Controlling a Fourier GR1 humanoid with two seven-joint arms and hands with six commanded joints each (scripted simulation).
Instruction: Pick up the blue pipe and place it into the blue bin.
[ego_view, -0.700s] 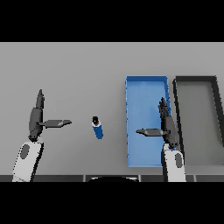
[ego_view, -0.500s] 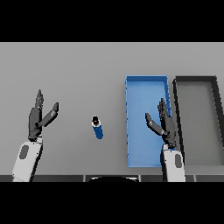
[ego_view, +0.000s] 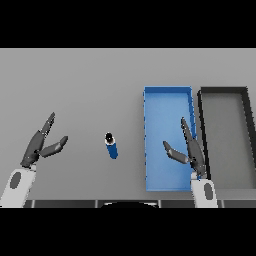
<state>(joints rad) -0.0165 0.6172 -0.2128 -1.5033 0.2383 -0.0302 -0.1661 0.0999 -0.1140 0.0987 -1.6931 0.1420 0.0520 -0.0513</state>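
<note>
The right hand (ego_view: 192, 152) hangs over the near right part of the blue bin (ego_view: 167, 96), fingers straight and thumb spread wide, holding nothing. The left hand (ego_view: 40, 146) shows at the table's (ego_view: 75, 80) left side, also spread. The blue pipe (ego_view: 111, 145) lies on the table between them, left of the bin and apart from it; a dark bin (ego_view: 223, 92) stands just right of the blue one.

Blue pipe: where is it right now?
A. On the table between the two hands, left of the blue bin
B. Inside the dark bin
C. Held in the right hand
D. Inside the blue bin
A. The blue pipe lies on the grey table, apart from the blue bin to its right, with the left hand and right hand both open and touching nothing.
</note>
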